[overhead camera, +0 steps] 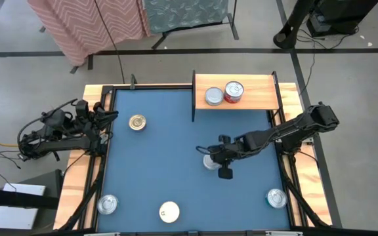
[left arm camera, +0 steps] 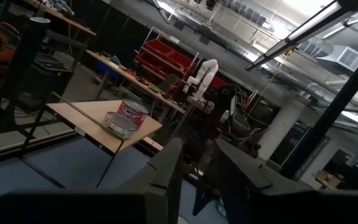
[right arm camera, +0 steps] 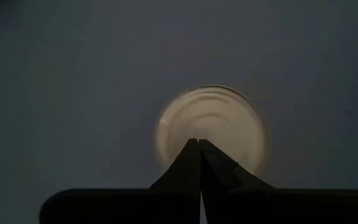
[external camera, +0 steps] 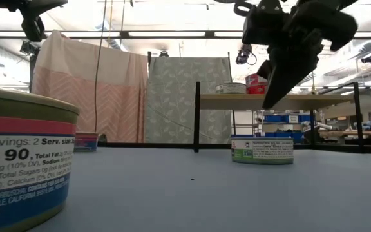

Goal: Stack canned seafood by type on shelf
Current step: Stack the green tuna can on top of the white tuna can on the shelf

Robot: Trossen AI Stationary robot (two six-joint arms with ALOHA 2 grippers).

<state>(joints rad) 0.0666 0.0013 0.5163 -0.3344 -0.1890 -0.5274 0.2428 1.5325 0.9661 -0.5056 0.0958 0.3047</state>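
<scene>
The left gripper waits at the table's left edge, raised off the blue table, its jaws a little apart with nothing between them. Just right of it, near the far left corner, sits a gold-lidded tin. At the near left corner stands a silver-lidded tin, and right of that, along the near edge, a white-lidded tin.

Farther right, in the middle of the table, the right gripper hangs directly over a silver-lidded tin with a green-and-white label — its fingers pressed together, holding nothing. In the low view the gripper is above the tin and does not touch it; the right wrist view shows the closed tips pointing down at a slant toward the tin's lid.

The shelf — a light-wood plank with dark uprights — stands at the far right of the table. On it rest two tins touching side by side: a silver-lidded one on the left and a red-labelled one on the right.

At the near right corner sits one more silver-lidded tin.
</scene>
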